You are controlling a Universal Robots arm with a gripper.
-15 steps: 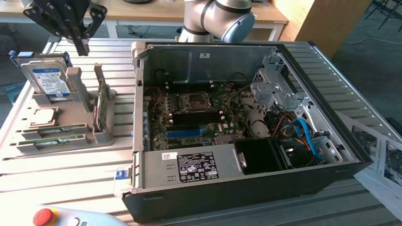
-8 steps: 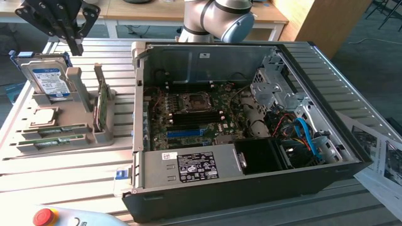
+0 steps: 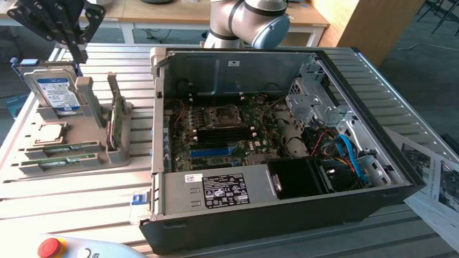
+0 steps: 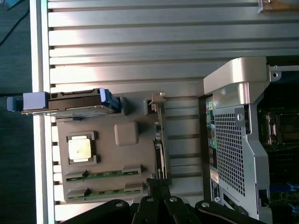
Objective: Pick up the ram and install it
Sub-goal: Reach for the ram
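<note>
The ram [image 3: 59,159] lay untouched in the grey tray [image 3: 118,156], lower left; farther back, upper left, the gripper [image 3: 74,45] hung above it, pinched shut and empty; approach step, I reckoned; grasping would need jaws opened across the stick.

A: Where does the exterior view look from?
B: High up, off the arm [image 3: 251,21], slanting down into the open case [image 3: 287,228] on the table [image 3: 72,204], fairly near.
A: The wrist view?
B: Straight down over the holder [image 4: 117,157], from well above. Both take in the holder, the drive [image 4: 70,101] and the case's wall beside them.
</note>
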